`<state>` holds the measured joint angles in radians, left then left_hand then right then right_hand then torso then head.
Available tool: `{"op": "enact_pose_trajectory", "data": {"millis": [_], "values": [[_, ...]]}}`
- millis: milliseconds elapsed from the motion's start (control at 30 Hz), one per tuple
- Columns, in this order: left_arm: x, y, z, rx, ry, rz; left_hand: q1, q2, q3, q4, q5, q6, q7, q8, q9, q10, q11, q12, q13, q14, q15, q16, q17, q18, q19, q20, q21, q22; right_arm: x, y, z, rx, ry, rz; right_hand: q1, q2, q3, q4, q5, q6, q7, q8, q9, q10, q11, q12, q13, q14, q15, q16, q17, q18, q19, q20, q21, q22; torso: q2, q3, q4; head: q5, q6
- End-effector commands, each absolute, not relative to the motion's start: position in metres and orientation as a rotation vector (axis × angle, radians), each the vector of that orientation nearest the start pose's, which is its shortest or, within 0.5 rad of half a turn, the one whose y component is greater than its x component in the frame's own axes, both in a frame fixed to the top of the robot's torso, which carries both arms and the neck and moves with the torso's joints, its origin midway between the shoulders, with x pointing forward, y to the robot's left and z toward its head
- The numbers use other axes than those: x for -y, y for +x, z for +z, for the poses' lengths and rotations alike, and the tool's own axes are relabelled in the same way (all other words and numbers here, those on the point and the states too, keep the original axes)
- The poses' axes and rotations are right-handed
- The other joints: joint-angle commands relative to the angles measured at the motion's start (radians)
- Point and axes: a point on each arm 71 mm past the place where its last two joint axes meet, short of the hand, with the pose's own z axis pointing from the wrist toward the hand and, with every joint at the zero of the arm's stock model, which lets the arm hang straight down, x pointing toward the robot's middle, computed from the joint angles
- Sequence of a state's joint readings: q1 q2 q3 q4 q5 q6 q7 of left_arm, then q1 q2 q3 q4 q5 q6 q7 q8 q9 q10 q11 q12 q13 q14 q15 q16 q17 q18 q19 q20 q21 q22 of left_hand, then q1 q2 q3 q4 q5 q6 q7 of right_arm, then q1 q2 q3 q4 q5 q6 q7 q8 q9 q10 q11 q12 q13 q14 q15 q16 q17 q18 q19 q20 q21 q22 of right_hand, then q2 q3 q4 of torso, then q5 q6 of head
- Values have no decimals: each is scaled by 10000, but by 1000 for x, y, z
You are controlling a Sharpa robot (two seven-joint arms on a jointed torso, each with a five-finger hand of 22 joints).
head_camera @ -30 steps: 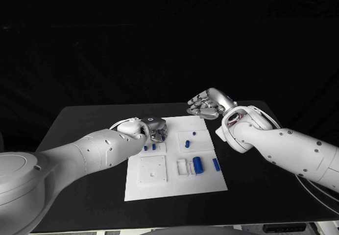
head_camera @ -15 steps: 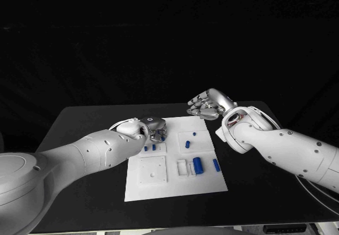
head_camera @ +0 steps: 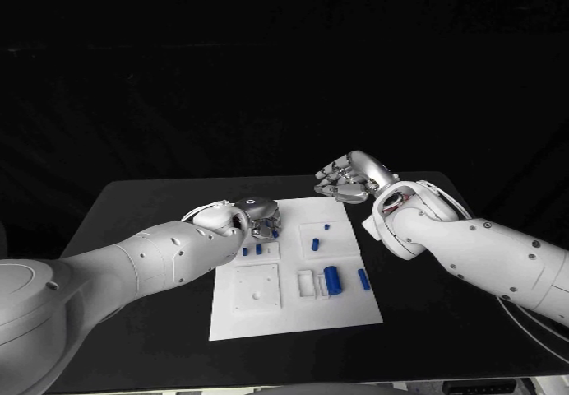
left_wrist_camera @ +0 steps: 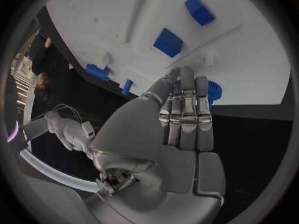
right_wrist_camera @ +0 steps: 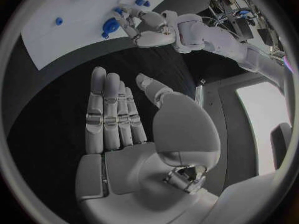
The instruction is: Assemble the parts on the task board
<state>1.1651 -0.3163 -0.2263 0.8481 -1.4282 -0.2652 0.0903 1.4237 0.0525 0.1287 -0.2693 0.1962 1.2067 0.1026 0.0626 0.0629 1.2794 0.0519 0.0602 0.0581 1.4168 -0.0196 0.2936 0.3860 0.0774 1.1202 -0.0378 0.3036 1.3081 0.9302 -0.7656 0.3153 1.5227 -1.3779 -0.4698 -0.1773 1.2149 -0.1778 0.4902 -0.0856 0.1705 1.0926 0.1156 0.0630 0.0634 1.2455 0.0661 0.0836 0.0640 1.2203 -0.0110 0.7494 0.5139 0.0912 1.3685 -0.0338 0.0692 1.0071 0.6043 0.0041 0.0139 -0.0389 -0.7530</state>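
White plastic makes up the task board [head_camera: 297, 271], lying mid-table on the black table [head_camera: 142, 214]. In the head view the left hand [head_camera: 255, 216] sits over the board's far-left corner, fingers bent down onto something there. Small blue parts lie just near of it [head_camera: 252, 248]; another blue peg [head_camera: 314, 242] sits toward the middle, and a larger blue cylinder [head_camera: 333, 276] lies by a white block [head_camera: 306, 281] on the near right. The right hand [head_camera: 348, 179] hovers beyond the board's far edge, holding nothing.

The left wrist view shows the left hand's fingers [left_wrist_camera: 187, 104] bent and close together, their tips resting against a ribbed blue round part [left_wrist_camera: 214, 90] on the board — touching or pinching, I cannot tell. Two blue blocks [left_wrist_camera: 168, 42] lie apart from it.

The right wrist view shows the right hand's fingers [right_wrist_camera: 109, 109] extended and close together over bare table, and the left hand at the blue round part [right_wrist_camera: 111, 25].

The step in hand looks like seating or turning that round part; next calls for steady downward pressure — without skidding off it.
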Motion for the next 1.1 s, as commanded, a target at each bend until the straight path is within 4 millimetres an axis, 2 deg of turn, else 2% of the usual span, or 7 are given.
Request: {"op": "enact_pose_trajectory", "data": {"millis": [33,400,733,1100], "values": [[-107,544,-283,-18008,3206,-6434,-34,109,-75,-7,-20,79,-17,-5,8,84,15,-28,-7,64,-29,58,30,110,48,-32,0,192,189,488,-178,-14854,2656,7867,-49,-71,35,14,63,44,36,-5,-2,-36,18,-64,-17,-64,30,32,-9,181,-32,44,31,-9,-7,0,8,8,13],[-118,546,-270,-18091,2504,-6719,-47,141,-107,-14,-12,99,-21,-7,7,93,9,-28,-7,73,-33,66,59,104,71,-36,-37,196,193,489,-178,-14862,2678,7778,-35,-64,40,9,66,82,24,-4,-2,-23,10,-60,-16,-71,26,51,-34,180,-32,41,37,-22,-17,2,28,88,65],[-142,551,-257,-18330,2245,-6418,-42,154,-122,-22,-17,94,-21,-7,7,83,12,-29,-7,65,-31,60,69,101,72,-37,-59,198,196,489,-179,-14879,2707,7694,-35,-64,40,9,66,82,24,-4,-2,-23,10,-60,-16,-71,26,51,-34,180,-32,41,37,-22,0,-10,15,177,96],[-166,553,-256,-18776,2249,-5803,-18,175,-151,-25,-28,97,-19,-7,6,80,14,-28,-7,49,-28,42,75,97,61,-35,-81,205,198,489,-179,-14885,2719,7662,-35,-64,40,9,66,82,24,-4,-2,-23,10,-60,-16,-71,26,51,-34,180,-32,41,37,-22,5,-22,7,236,85]]}}
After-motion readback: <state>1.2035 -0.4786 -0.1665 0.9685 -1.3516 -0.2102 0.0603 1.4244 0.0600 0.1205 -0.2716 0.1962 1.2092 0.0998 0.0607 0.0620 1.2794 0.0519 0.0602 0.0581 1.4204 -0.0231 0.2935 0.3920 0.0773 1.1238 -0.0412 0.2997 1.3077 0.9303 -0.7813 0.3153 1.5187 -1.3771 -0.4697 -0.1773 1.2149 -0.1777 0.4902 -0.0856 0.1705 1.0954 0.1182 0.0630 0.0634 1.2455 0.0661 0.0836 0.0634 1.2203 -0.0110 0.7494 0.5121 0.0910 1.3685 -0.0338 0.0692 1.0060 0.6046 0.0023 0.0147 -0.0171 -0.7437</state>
